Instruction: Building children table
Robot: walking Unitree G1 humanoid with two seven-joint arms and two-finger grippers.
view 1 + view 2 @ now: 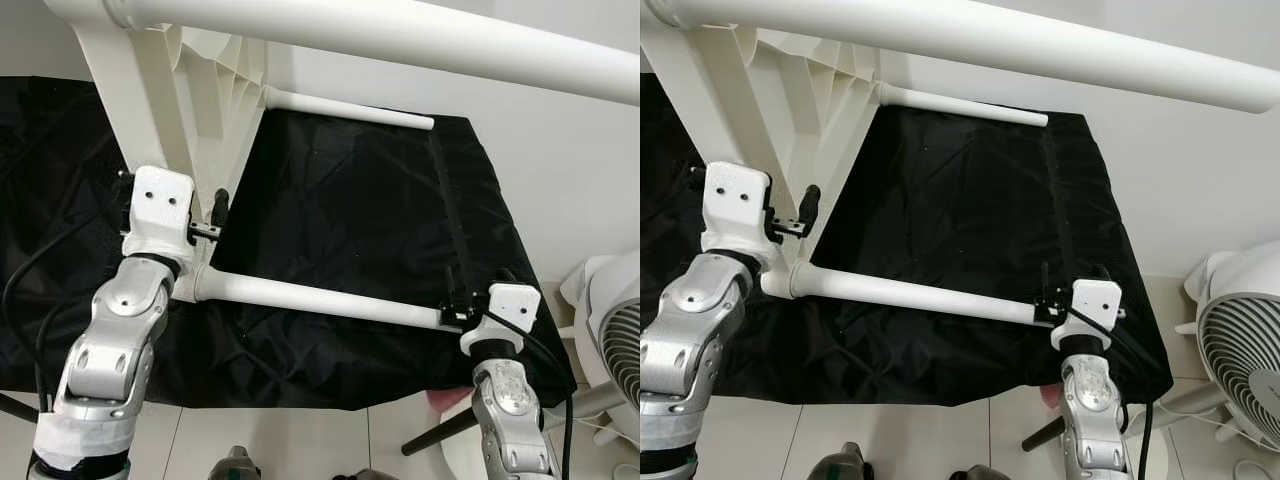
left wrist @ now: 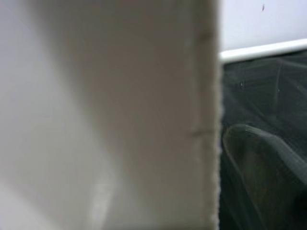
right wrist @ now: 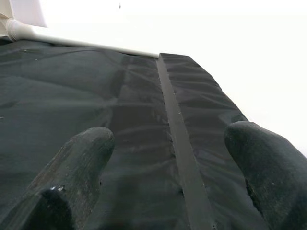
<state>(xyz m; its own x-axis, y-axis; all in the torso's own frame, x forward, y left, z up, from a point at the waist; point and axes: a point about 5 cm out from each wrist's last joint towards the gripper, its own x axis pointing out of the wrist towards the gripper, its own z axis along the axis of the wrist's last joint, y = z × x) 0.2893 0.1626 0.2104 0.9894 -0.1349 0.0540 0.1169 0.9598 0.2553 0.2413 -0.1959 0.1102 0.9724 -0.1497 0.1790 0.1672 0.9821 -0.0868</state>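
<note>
the white children's table (image 1: 190, 90) was seen tipped on its side over a black cloth (image 1: 340, 210), its legs lying level. the left hand (image 1: 205, 225) was set against the ribbed underside beside the near leg (image 1: 320, 300); its grip could not be told. the right hand (image 3: 168, 182), fingers (image 3: 81, 163) spread wide and holding nothing, was placed at that leg's free end. a fan (image 1: 1240, 350) stood at the right.

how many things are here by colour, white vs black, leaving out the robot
white: 5 - ribbed white plastic tabletop, near white table leg, far white table leg, close overhead white table leg, white fan
black: 1 - black fabric sheet
total: 6
</note>
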